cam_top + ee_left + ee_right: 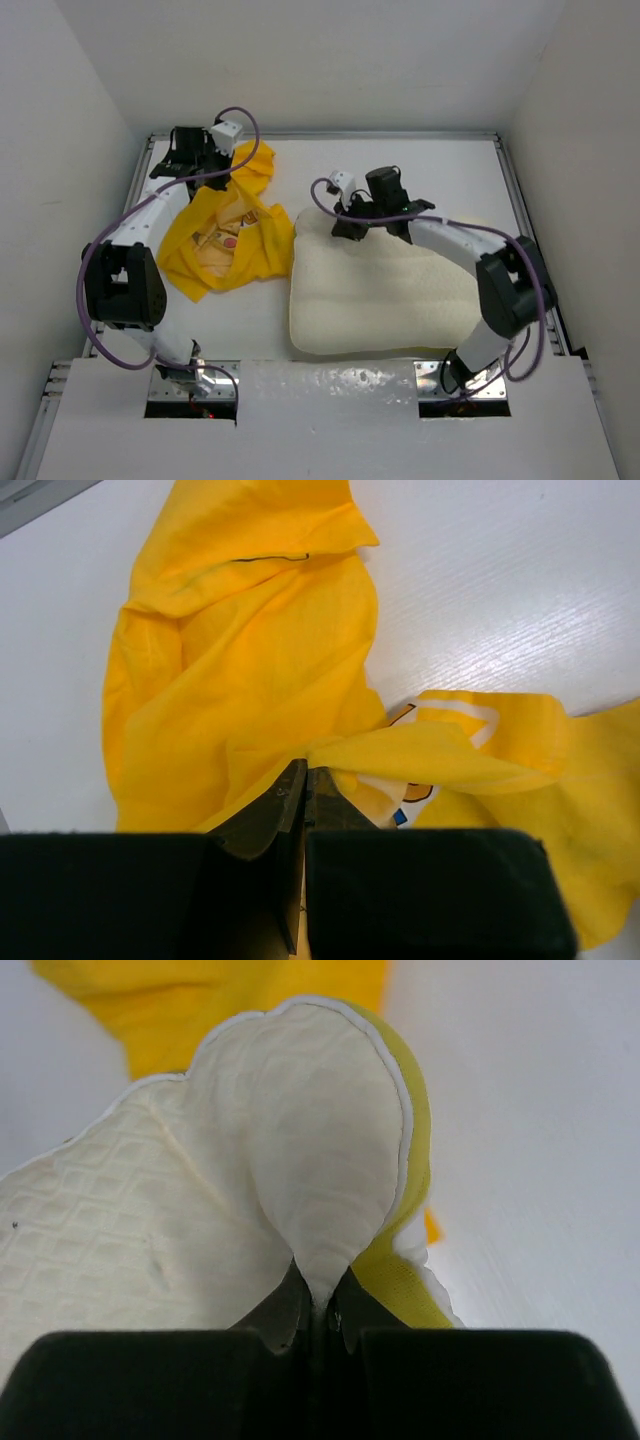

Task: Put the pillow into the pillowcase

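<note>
left claw (304, 777): clamped on pillowcase (230, 680) fold | right claw (318, 1298): clamped on pillow (150, 1220) far-left corner

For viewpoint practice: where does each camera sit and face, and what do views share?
Top external: overhead behind bases, looking down at white table; both arms show.
Left wrist: on its arm, facing shut left claw pinching bright yellow fabric pillowcase.
Right wrist: on its arm, facing shut right claw pinching plump cream-white pillow.
Shared: pillowcase in all.

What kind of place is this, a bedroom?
Probably a robot test booth: plain white walls box in a table, with two robot arms bolted at its edge handling a pillow and pillowcase.
</note>
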Action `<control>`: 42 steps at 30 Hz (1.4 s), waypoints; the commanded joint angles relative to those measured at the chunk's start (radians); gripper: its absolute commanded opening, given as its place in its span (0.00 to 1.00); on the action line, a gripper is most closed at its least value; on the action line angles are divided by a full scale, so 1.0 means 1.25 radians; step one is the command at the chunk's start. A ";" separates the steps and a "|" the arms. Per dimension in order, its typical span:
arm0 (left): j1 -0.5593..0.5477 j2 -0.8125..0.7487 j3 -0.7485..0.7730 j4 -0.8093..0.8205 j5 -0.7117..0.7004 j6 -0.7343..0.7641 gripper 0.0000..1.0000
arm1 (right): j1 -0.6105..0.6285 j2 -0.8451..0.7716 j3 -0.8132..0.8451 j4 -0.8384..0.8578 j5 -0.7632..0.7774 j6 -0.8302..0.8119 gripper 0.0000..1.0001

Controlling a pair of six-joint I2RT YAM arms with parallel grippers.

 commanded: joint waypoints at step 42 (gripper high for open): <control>-0.017 -0.276 -0.237 -0.146 -0.213 0.148 0.87 | 0.105 0.041 0.167 0.138 0.347 0.237 0.27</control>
